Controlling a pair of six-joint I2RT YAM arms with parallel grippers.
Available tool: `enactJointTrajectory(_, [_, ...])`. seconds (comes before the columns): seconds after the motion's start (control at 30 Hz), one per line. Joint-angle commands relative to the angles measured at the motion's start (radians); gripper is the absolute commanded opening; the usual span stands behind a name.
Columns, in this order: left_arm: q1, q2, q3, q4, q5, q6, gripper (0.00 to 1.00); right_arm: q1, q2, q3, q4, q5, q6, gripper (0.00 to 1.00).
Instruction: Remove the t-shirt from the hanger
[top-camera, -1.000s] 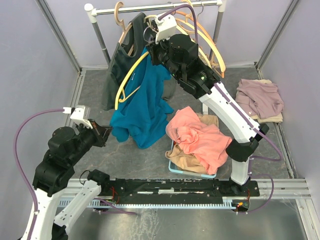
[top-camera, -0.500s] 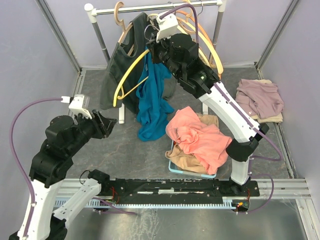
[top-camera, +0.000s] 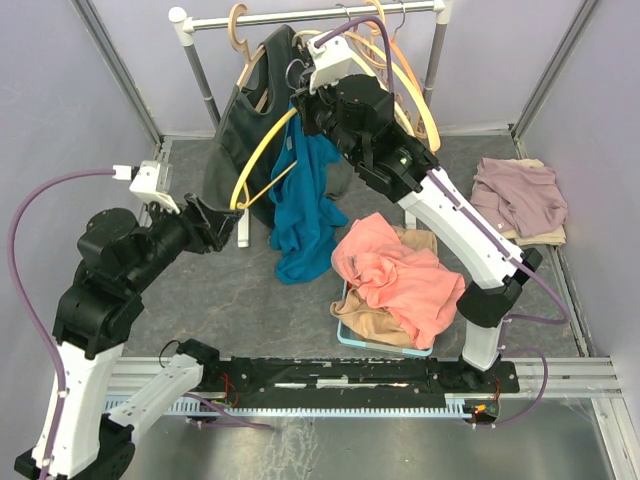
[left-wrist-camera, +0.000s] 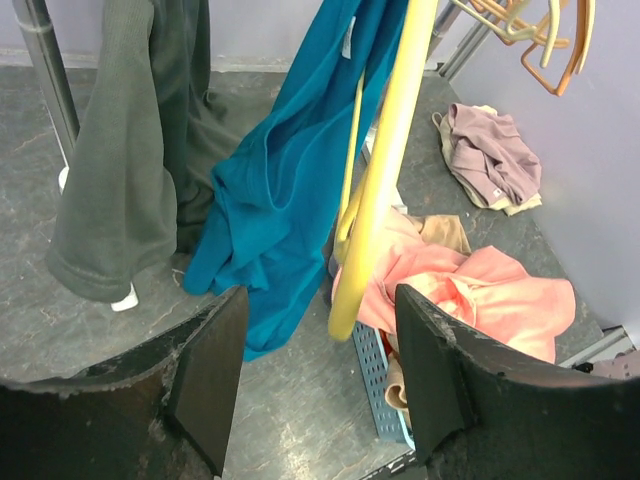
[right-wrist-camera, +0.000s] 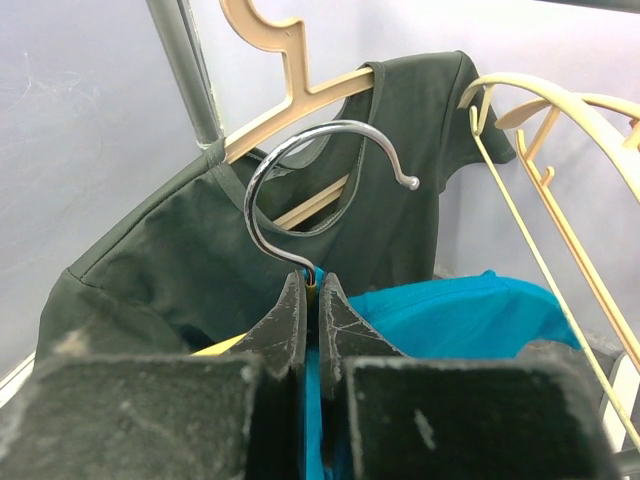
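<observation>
A teal t-shirt (top-camera: 305, 200) hangs limp from a yellow hanger (top-camera: 262, 150) whose left arm sticks out bare. My right gripper (top-camera: 300, 100) is shut on the hanger's neck just under its metal hook (right-wrist-camera: 290, 160), in front of the rail. The right wrist view shows the teal t-shirt (right-wrist-camera: 470, 310) right beneath the right gripper (right-wrist-camera: 312, 290). My left gripper (top-camera: 225, 222) stands open to the left of the shirt, holding nothing. In the left wrist view the left gripper (left-wrist-camera: 320, 370) sits below the bare tip of the yellow hanger (left-wrist-camera: 385, 160), with the t-shirt (left-wrist-camera: 280, 190) beyond it.
A dark green shirt (top-camera: 235, 140) hangs on a wooden hanger (right-wrist-camera: 290, 80) from the rail (top-camera: 310, 15), beside several empty hangers (top-camera: 410, 80). A blue basket (top-camera: 360, 338) holding pink clothes sits at centre right. A mauve pile (top-camera: 520, 200) lies at far right.
My left gripper has opened and let go of the teal t-shirt, which swung back under the hanger. The left arm has moved up and toward the rack. The right gripper has stayed shut.
</observation>
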Motion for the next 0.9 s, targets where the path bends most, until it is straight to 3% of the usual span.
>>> enactJointTrajectory(0.0, [0.0, 0.061, 0.045, 0.077, 0.015, 0.04, 0.68, 0.013, -0.073, 0.008, 0.099, 0.011, -0.021, 0.01])
enactJointTrajectory(0.4, [0.0, 0.227, 0.159, 0.106, 0.035, 0.077, 0.67, 0.042, -0.086, -0.01, 0.092, 0.011, -0.058, 0.01])
enactJointTrajectory(0.63, [0.001, 0.241, 0.178, 0.084, 0.029, 0.096, 0.63, 0.047, -0.085, -0.008, 0.089, 0.012, -0.073, 0.01])
enactJointTrajectory(0.73, [0.001, 0.243, 0.184, 0.081, 0.037, 0.101, 0.54, 0.049, -0.078, -0.001, 0.083, 0.011, -0.076, 0.01])
enactJointTrajectory(0.87, [0.0, 0.244, 0.184, 0.079, 0.048, 0.105, 0.28, 0.051, -0.069, 0.014, 0.077, 0.009, -0.078, 0.01])
